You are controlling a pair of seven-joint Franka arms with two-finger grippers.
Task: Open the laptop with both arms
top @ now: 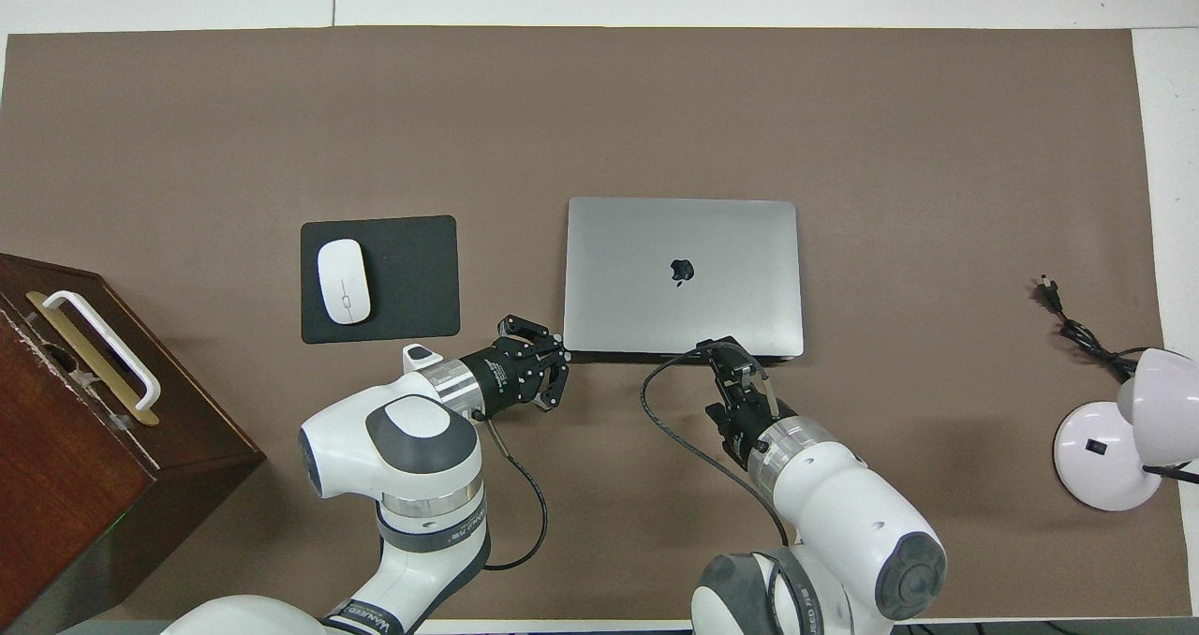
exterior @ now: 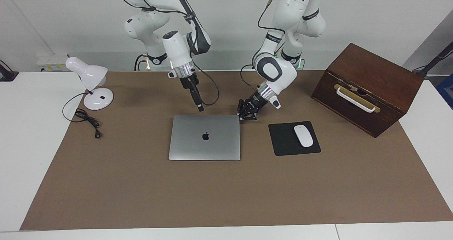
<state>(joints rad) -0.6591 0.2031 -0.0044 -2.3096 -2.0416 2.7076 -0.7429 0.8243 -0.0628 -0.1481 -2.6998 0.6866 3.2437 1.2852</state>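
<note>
Laptop [exterior: 204, 137] is flat and shut in the middle of the brown mat [exterior: 226, 197], logo up, with its robot-side edge right where both arms are working.

The left gripper [exterior: 246, 115] is low at the laptop's corner toward the left arm's end, fingertips pinched together with nothing between them, touching or just beside the edge; I can't tell which. The right gripper [exterior: 200, 108] hangs just above that same robot-side edge, angled down, and its fingertips are wide open, holding nothing.

If I had to guess at doing this step well: one closed tip needs to slip under the lid lip and lift slowly while the other pins the base down, otherwise the whole thing probably tips up or slides across the mat. Keep the lift straight up, no sideways drag.

Moving outward, a black mouse pad [exterior: 283, 141] sits beside the laptop toward the left arm's end, with a white mouse [exterior: 303, 136] on it. Farther toward that end is a wooden box [exterior: 368, 87]. At the right arm's end stands a white desk lamp [exterior: 92, 86] with its cord loose.

Count: one laptop, two arms, two grippers, one mouse, one pad, one box, one lamp.
</note>
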